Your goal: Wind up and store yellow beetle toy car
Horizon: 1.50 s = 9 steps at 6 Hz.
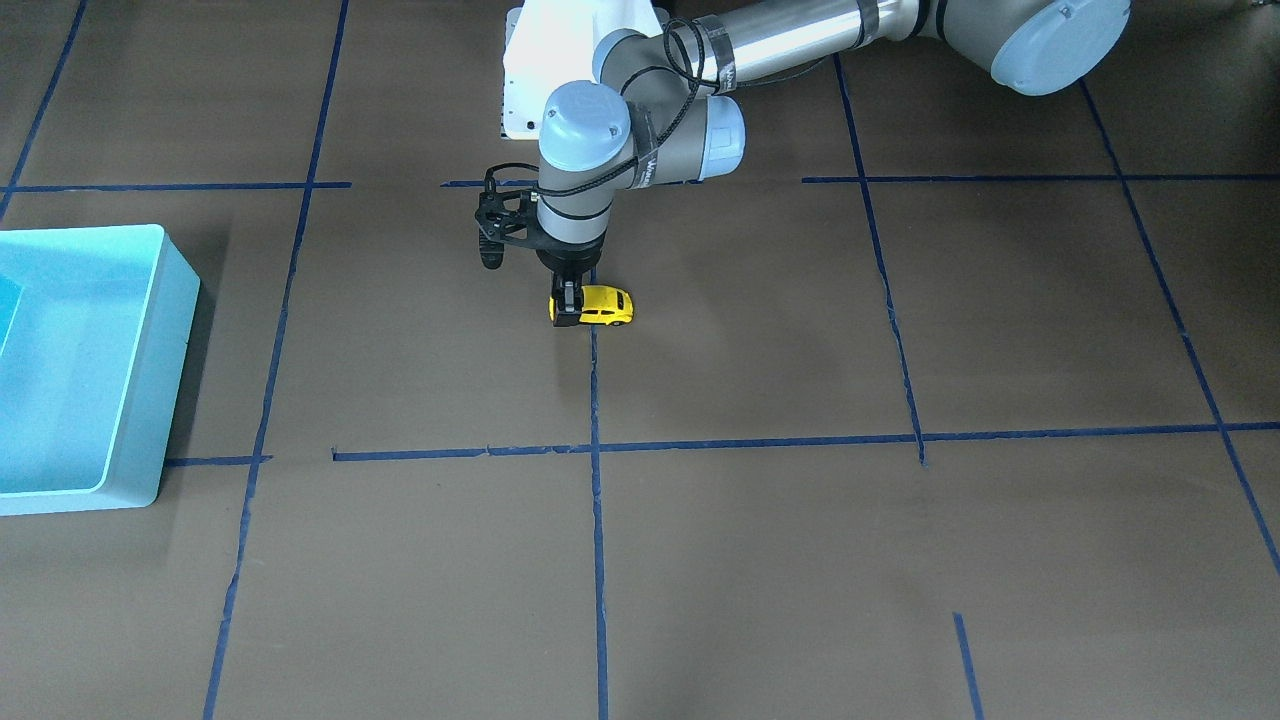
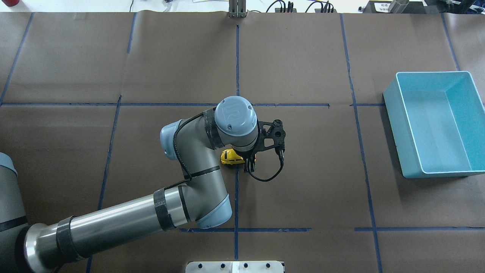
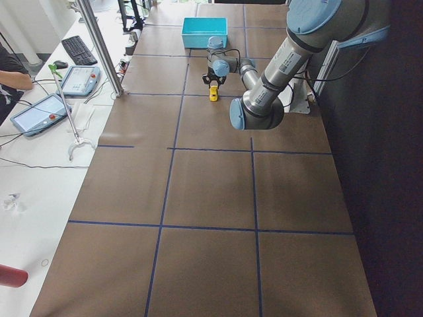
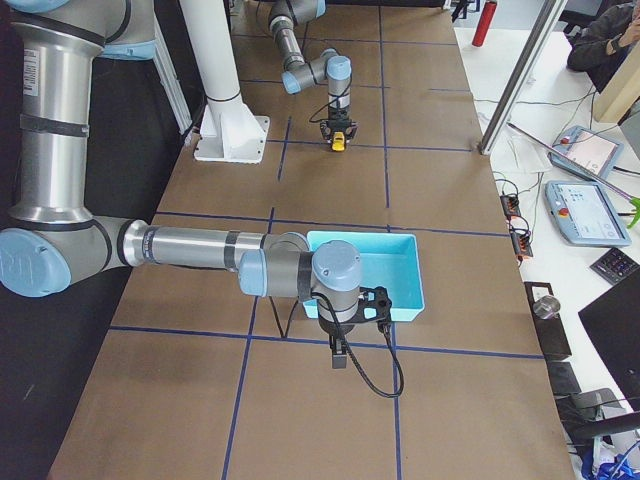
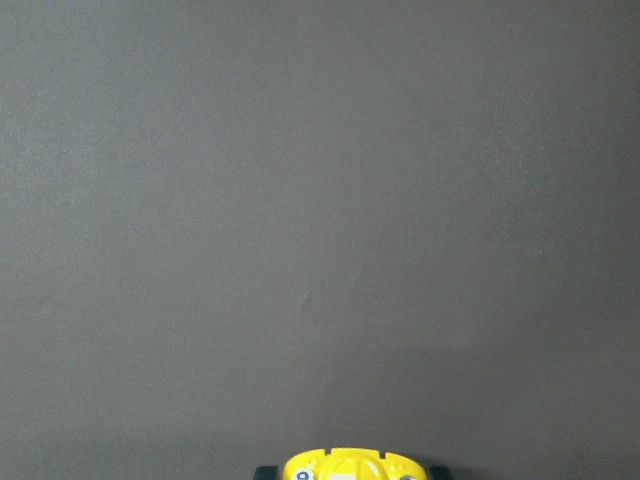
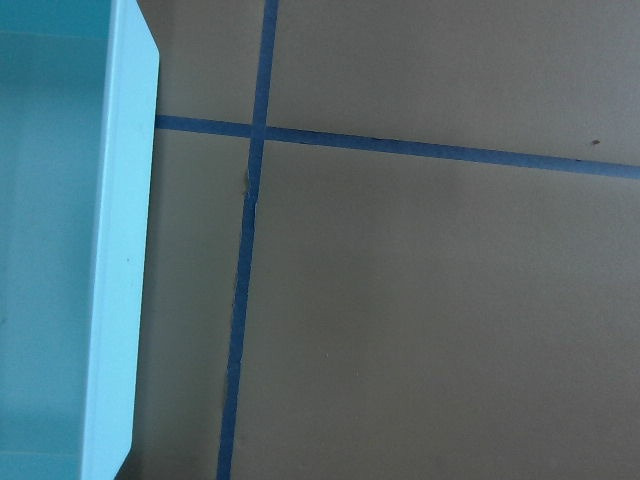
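Brown table (image 2: 303, 170): blue bin (image 2: 399, 125) well apart from yellow car (image 2: 229, 156).

The tiny, rounded yellow beetle toy car (image 1: 603, 305) with dark windows stands on its wheels mid-worktop (image 1: 780, 330), one end pinched by the left gripper (image 1: 567, 312).

overhead view: bare brown table (image 2: 303, 57) lies open across the upper half and the lower right of the frame. the left arm (image 2: 197, 163) runs from lower left to centre, its wrist overhanging the yellow beetle toy car (image 2: 229, 156). the open-topped blue bin (image 2: 398, 125) stands at the right edge, with bare table between.
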Each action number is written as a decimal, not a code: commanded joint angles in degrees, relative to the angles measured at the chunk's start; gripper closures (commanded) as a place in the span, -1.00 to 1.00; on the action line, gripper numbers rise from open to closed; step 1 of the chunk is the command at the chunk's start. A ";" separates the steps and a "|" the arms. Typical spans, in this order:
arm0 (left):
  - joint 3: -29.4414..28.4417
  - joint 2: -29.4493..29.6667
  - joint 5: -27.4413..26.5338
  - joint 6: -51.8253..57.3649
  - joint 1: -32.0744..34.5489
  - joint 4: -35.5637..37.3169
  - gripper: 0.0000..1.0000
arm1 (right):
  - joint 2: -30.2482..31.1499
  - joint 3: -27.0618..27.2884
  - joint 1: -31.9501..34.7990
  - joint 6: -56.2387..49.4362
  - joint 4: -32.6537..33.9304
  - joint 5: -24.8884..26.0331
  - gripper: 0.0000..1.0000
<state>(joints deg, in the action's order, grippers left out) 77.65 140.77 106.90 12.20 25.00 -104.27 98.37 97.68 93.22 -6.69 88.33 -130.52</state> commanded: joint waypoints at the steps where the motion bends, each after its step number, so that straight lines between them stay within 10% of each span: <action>1: 4.07 -4.43 0.06 -0.24 0.14 -1.54 0.86 | 0.06 0.23 0.03 0.01 0.00 0.00 -1.00; 9: 11.82 -16.13 2.34 -0.16 1.71 -7.96 0.84 | 0.15 0.23 0.03 -0.17 0.00 0.36 -1.00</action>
<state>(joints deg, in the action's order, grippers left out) 89.01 125.70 108.98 11.98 26.32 -111.38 98.50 97.90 93.25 -6.83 88.33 -130.15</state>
